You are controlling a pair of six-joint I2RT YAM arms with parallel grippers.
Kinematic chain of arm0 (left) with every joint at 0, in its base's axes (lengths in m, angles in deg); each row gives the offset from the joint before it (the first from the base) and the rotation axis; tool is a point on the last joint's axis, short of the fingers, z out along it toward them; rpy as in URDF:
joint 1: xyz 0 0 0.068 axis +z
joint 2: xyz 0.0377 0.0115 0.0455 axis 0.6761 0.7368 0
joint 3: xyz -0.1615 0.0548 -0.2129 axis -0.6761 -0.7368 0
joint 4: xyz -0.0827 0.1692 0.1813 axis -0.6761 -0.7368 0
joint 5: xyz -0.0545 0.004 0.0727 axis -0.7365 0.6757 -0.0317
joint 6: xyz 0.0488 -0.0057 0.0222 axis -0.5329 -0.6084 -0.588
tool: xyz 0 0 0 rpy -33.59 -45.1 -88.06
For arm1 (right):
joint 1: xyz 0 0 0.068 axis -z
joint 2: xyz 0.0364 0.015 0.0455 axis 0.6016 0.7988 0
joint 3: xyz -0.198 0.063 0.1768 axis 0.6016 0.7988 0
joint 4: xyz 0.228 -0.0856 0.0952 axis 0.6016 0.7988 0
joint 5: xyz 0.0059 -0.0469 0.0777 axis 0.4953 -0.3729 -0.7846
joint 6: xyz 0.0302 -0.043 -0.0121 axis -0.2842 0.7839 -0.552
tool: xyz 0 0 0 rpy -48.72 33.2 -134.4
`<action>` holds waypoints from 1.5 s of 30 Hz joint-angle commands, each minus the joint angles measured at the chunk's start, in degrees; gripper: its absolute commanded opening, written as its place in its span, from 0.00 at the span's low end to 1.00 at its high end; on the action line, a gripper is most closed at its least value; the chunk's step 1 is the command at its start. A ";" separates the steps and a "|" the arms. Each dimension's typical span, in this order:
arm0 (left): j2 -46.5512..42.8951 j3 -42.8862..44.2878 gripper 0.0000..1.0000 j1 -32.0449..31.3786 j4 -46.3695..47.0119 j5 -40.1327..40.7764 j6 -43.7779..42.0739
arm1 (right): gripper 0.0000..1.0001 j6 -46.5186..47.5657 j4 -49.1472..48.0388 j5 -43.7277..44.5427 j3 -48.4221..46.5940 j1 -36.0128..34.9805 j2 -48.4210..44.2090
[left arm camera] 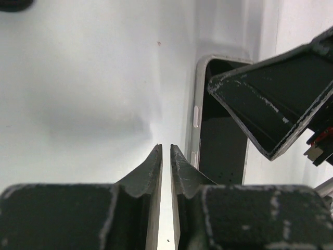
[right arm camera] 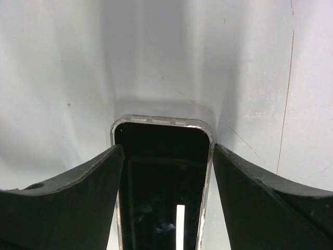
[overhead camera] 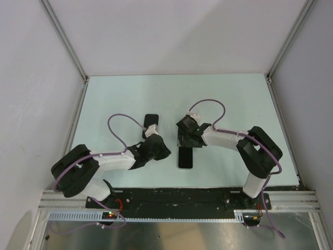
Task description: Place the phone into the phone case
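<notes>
The phone (overhead camera: 185, 157) lies flat on the table with its dark screen up, and the clear rim of the phone case (right arm camera: 156, 120) runs round it. My right gripper (overhead camera: 186, 140) is over its far half. In the right wrist view it (right arm camera: 168, 147) stands open, one finger close along each long edge of the phone (right arm camera: 161, 182). My left gripper (overhead camera: 165, 151) sits just left of the phone. In the left wrist view it (left arm camera: 166, 146) is shut to a thin slit with nothing in it, and the cased phone (left arm camera: 223, 140) lies to its right.
A flat black rectangle (overhead camera: 150, 121) lies on the pale table (overhead camera: 234, 99) behind the left gripper. One of the right gripper's fingers (left arm camera: 270, 99) hangs over the phone in the left wrist view. White walls with metal posts close in the table.
</notes>
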 commanded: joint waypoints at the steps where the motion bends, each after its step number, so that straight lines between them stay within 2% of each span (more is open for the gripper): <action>1: -3.86 -1.31 0.16 2.67 1.64 0.32 -1.45 | 0.74 1.36 6.38 2.39 -0.75 -0.59 5.12; 9: -7.54 -2.58 0.16 5.60 1.76 -1.46 -3.17 | 0.74 2.08 9.29 3.07 -2.35 -0.82 7.92; 13: -8.43 -2.73 0.16 6.13 1.97 -2.92 -3.98 | 0.75 1.28 9.52 2.61 -1.98 -1.03 5.04; 20: -10.10 -3.50 0.17 6.40 2.37 -4.41 -4.40 | 0.91 -1.02 10.76 2.08 -0.85 -1.59 -7.79; 24: -11.41 -4.21 0.18 6.46 2.55 -4.48 -4.41 | 0.97 -4.58 11.65 3.69 0.35 -4.45 -11.18; 35: -15.68 -6.85 0.18 6.71 2.47 -5.43 -4.99 | 0.99 -12.99 13.81 10.90 0.34 -11.26 -6.93; 45: -17.30 -8.02 0.18 6.82 2.48 -5.55 -4.85 | 0.99 -12.86 13.95 11.70 -0.84 -12.74 -3.52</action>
